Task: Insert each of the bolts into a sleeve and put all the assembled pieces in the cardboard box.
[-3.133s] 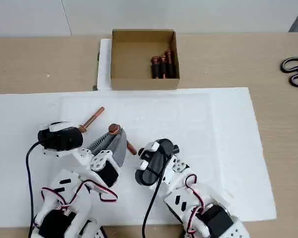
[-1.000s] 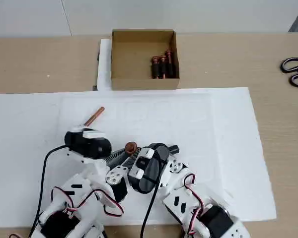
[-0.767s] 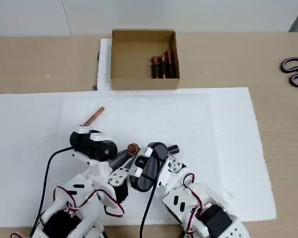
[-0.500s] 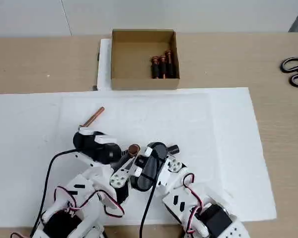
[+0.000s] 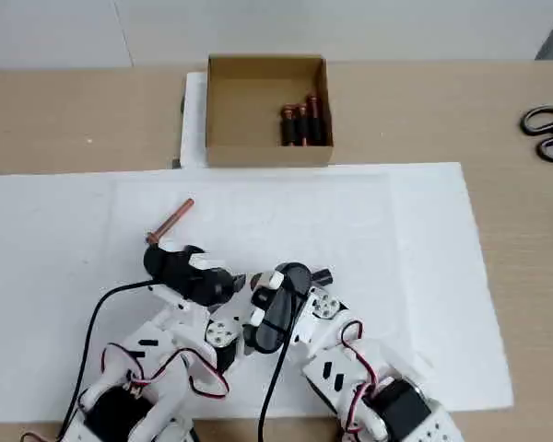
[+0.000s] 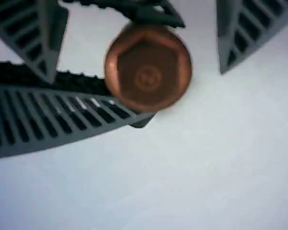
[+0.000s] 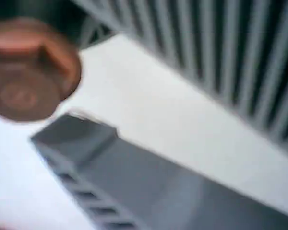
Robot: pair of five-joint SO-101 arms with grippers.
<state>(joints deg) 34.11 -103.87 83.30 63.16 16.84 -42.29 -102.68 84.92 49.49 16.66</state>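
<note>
The left gripper (image 6: 134, 76) is holding its ribbed fingers (image 6: 31, 33) wide apart, one standing off each side of the copper bolt (image 6: 148, 67), whose hex head is facing that wrist camera. The right gripper (image 7: 79, 72) is clamping the bolt just under its head: a dark ribbed finger (image 6: 62, 124) is pressing against one side and a dark tip against the opposite side. In the high view the two grippers are meeting tip to tip near the front middle of the white sheet (image 5: 424, 276), with their wrists and cables crowding close around the bolt. A loose bolt (image 5: 170, 221) is lying flat on the sheet just beyond the left arm, not touching it. A broad stretch of sheet is lying between the arms and the cardboard box (image 5: 223, 110). The box is sitting open past the sheet's far edge on a smaller white paper (image 5: 194, 110). Three assembled pieces (image 5: 302, 122) are lying side by side against its right wall, and brown floor is showing beside them. Scissors (image 5: 546, 133) are resting on the wooden table (image 5: 74, 120) at its right edge, well apart.
</note>
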